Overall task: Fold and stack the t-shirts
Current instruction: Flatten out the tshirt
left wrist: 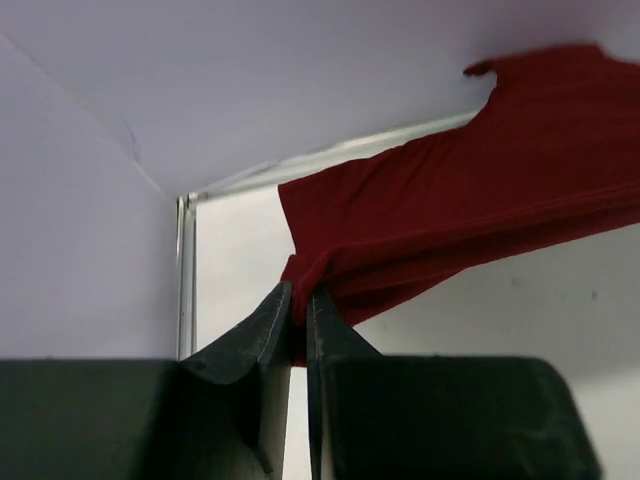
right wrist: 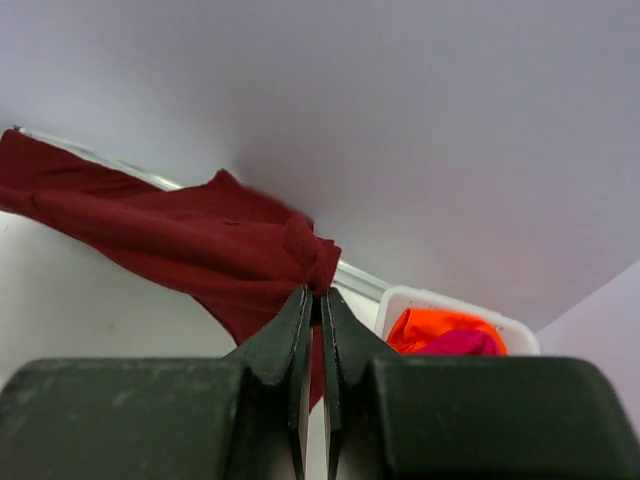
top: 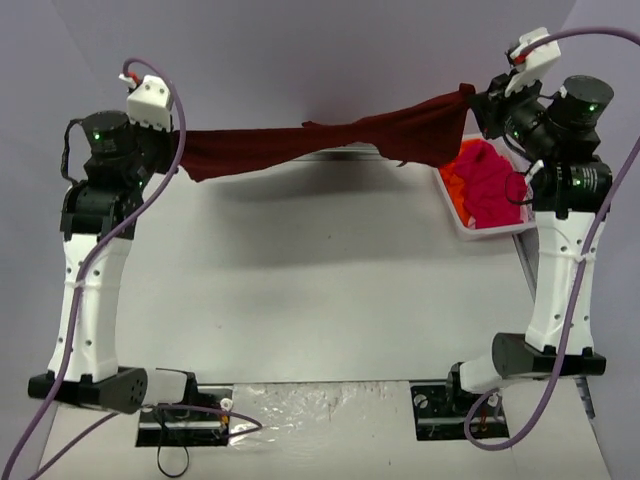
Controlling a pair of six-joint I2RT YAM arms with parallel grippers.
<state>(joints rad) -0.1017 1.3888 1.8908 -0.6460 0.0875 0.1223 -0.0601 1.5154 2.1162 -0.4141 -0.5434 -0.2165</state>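
Top external, maroon t-shirt point(top: 420, 135) taut, seemingly airborne

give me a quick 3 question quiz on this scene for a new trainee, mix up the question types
1. True or false: the maroon t-shirt lies folded on the table.
2. What is the right gripper shut on? A) the maroon t-shirt B) a cable C) nothing, it is open
3. Fill in: the pink t-shirt and orange t-shirt sit in the white ____ at the table's far right.

Key
1. False: it is stretched in the air between the left gripper and the right gripper.
2. A
3. basket
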